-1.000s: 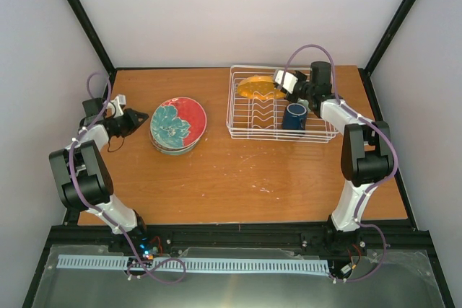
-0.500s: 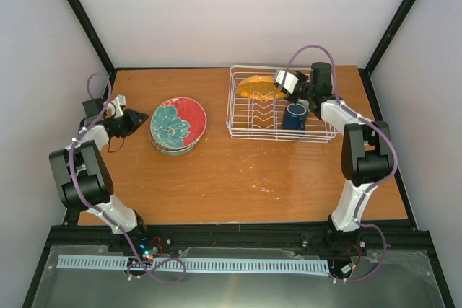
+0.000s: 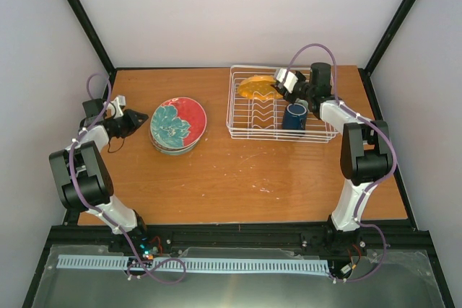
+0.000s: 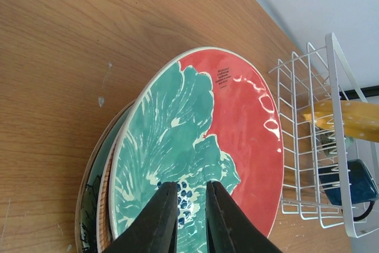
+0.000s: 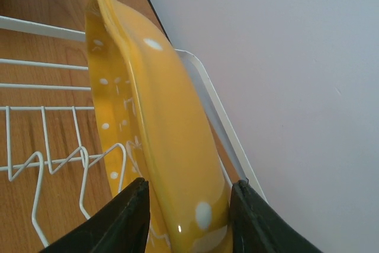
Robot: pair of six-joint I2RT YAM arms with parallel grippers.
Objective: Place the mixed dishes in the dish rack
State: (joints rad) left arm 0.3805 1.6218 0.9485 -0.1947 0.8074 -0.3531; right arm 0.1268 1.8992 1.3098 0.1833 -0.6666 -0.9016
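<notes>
Left gripper: stood narrow, at the red plate's rim.
Red plate: lay atop a stack, left of the dish rack.
Blue mug: sat inside the rack, right side.
Dotted plate: stood on edge at the rack's far end.
Right gripper: straddled the dotted plate; grip could not be told.

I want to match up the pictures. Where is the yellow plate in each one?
Top view: the yellow plate is upper middle, at the far side of the white rack.
Left wrist view: the yellow plate is at the right edge, inside the rack.
Right wrist view: the yellow plate fills the middle, standing on edge.
Shared landmark: the rack's wires show in all three.
</notes>
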